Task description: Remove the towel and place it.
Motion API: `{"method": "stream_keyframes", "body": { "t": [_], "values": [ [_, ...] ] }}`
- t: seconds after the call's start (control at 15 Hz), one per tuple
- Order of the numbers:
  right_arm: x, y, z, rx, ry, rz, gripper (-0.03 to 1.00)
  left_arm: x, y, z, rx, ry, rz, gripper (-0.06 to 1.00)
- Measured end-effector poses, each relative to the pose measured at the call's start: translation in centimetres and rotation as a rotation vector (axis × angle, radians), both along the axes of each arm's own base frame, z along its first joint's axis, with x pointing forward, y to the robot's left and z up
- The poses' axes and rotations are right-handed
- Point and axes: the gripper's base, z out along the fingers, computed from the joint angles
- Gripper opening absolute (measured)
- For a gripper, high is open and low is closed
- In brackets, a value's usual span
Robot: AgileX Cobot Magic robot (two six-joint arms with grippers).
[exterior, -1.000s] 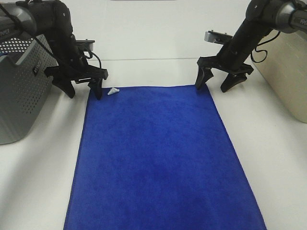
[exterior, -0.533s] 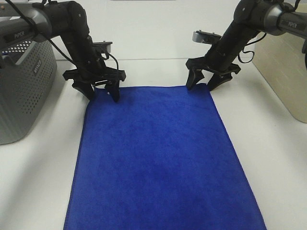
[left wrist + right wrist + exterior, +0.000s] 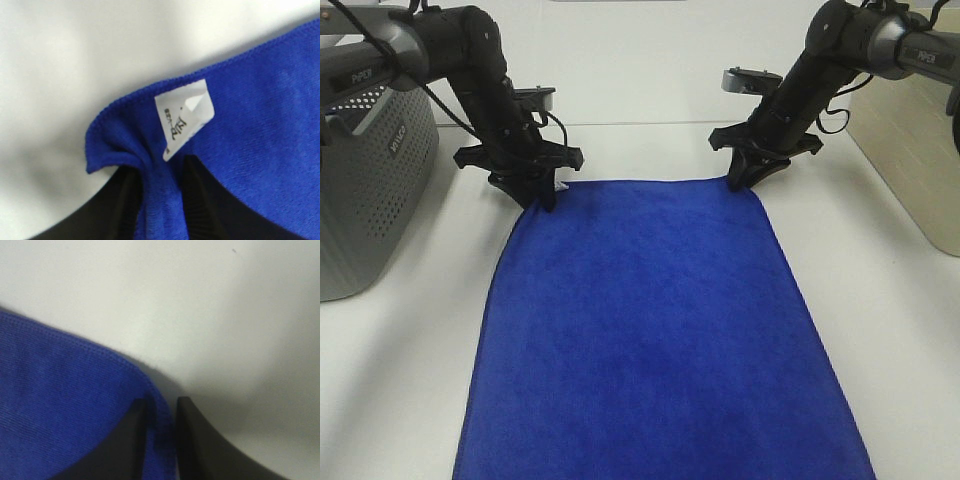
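White table [image 3: 410, 380], bearing all items. Towel [image 3: 660, 330]: deep blue plush, spread flat down the middle of the table, its far edge between the two arms, its near end running out of the exterior view. Grey perforated basket [image 3: 365, 200]: on the table's left side, apart from the towel. Left gripper [image 3: 538, 196]: at the far left corner, jaws closing on a bunched fold of cloth, as the left wrist view shows. Right gripper [image 3: 740, 180]: at the far right corner, jaws closing on the hemmed edge. White tag [image 3: 184, 117]: sewn at the left corner, just beside the pinch. Step in hand, by judgement: corner grasp being made, lift not begun. Next move likely calls for both arms rising together, evenly, so neither corner slips out
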Motion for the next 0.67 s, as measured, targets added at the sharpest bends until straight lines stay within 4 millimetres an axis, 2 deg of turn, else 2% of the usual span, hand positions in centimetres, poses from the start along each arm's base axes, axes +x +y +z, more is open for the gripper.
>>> {"method": "stream_keyframes", "body": {
  "t": [0.13, 0.2, 0.6, 0.67],
  "values": [
    [0.0, -0.2, -0.1, -0.024, -0.005, 0.013, 0.03, 0.1, 0.0, -0.1, -0.002, -0.018, -0.026, 0.09],
    [0.0, -0.2, -0.1, -0.028, -0.007, 0.019, 0.02, 0.1, -0.1, -0.1, -0.001, -0.024, -0.047, 0.02],
    [0.4, -0.3, 0.2, -0.039, -0.063, 0.021, 0.02, 0.7, 0.0, 0.2, 0.026, -0.083, -0.069, 0.01],
    [1.0, -0.3, 1.8, -0.038, -0.149, 0.005, 0.02, 1.6, 0.0, 1.1, 0.032, -0.168, -0.066, 0.01]
  ]
}}
